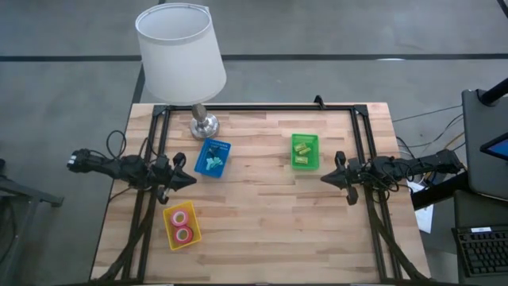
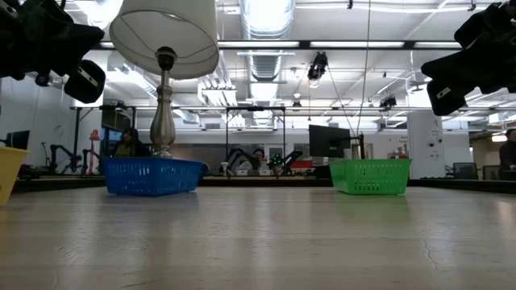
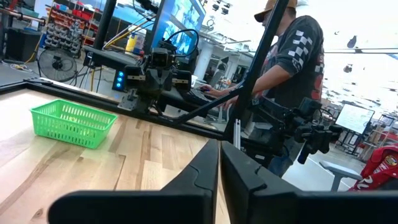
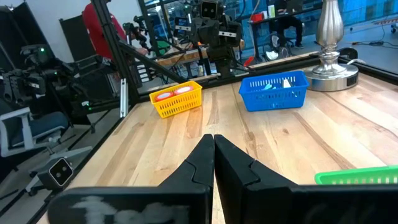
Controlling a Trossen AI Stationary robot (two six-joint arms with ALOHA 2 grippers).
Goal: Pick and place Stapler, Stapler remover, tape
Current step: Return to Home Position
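Observation:
Red and pink tape rolls (image 1: 182, 225) lie in a yellow tray (image 1: 170, 216) near the table's front left, also visible in the right wrist view (image 4: 176, 93). A blue tray (image 1: 213, 157) holds pale teal pieces, and a green tray (image 1: 305, 151) holds yellow-green pieces. I cannot tell which of these are the stapler and the stapler remover. My left gripper (image 1: 193, 180) hovers shut at the table's left side, between the blue and yellow trays. My right gripper (image 1: 323, 179) hovers shut at the right side, nearer than the green tray. Both are level, point inward and hold nothing.
A white-shaded lamp (image 1: 181, 49) stands on its metal base (image 1: 204, 125) at the far left, just behind the blue tray. Black frame rails (image 1: 262, 107) run along the far and side edges. A person (image 3: 292, 62) stands beyond the right edge. Bare wood (image 1: 262, 214) lies between the arms.

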